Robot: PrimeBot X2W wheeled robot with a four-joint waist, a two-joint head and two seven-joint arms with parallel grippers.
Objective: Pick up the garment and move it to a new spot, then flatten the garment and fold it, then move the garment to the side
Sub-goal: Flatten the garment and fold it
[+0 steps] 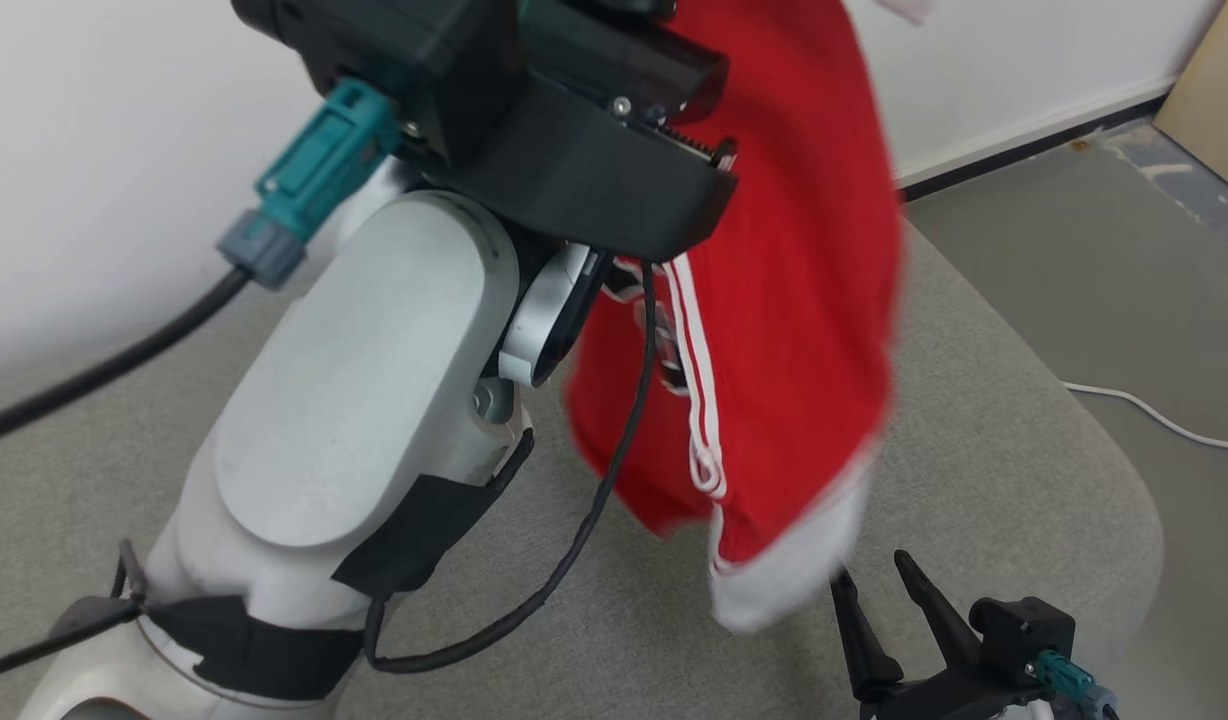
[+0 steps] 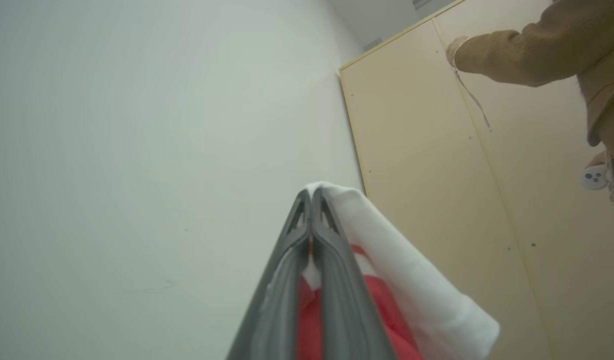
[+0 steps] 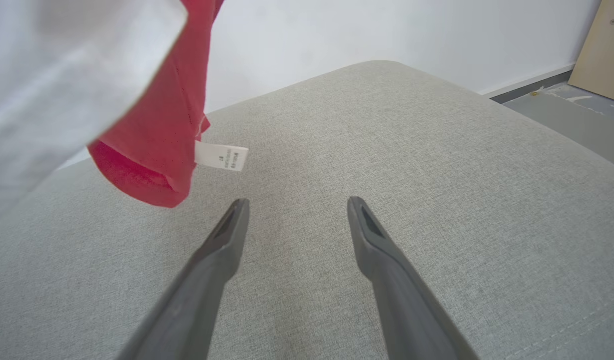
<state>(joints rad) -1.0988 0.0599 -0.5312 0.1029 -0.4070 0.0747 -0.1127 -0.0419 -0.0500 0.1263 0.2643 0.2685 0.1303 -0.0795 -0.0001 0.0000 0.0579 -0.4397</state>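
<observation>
Pinched flat between the left fingers (image 2: 337, 280), closed tight with no gap: a white sleeve edge of the red jersey (image 1: 794, 300). Hangs from there in the air, clear above the grey cushion (image 3: 437, 150), with the lowest white cuff dangling near the tips of the right fingers (image 3: 367, 235). Over there, spread wide and gripping nothing, low over the cushion.

Looks prone to slipping: gripped only by a thin edge of cloth, so could slide out on a swing or a quick move. Could also snag on the loose black cable (image 1: 599, 500) looping off the left arm (image 1: 354, 400) just beside the cloth. Might land bunched or twisted if lowered as it hangs, making the flattening harder.

Hard to judge the jersey's full shape: blurred at the hem, cut off at the top of the head view, partly hidden behind the wrist. Cannot read the care label (image 3: 222, 156). Far beyond the left fingers, a person's brown sleeve (image 2: 512, 55), cut off at the frame edge.
</observation>
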